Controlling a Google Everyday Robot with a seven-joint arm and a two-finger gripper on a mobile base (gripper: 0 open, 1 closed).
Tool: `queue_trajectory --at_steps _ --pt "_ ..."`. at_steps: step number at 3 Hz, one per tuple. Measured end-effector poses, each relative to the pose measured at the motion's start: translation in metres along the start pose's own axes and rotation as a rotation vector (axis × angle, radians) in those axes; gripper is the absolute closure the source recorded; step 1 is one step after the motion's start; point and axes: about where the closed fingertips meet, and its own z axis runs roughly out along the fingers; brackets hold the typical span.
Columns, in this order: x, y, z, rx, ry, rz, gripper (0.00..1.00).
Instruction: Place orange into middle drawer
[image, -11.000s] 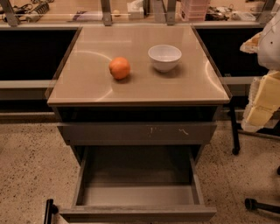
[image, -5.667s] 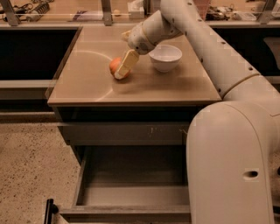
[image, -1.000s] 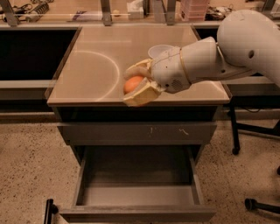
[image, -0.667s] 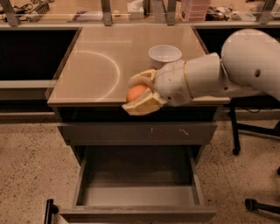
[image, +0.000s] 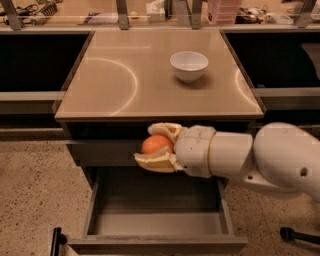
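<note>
Clearly, your orange (image: 157, 144) is round, bright and smooth (only its front side shows). It is clasped between the two cream fingers of the gripper (image: 148, 145), one above it and one below. You see it held in the air just under the edge of the tabletop (image: 115, 85), before the closed drawer front (image: 100, 152) and above the open middle drawer (image: 155, 222), whose floor is lighter grey. On the beige top stands a white bowl (image: 189, 65), well apart. Around the cabinet you have a speckled floor (image: 30, 190) and dark recesses (image: 35, 65) at both sides.
</note>
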Motion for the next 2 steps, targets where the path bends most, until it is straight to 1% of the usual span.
queue_trajectory --at_steps 1,2 --pt "0.098 0.0067 -0.0068 0.094 0.036 0.142 1.0" --pt "0.0981 0.0066 -0.0068 0.094 0.036 0.142 1.0"
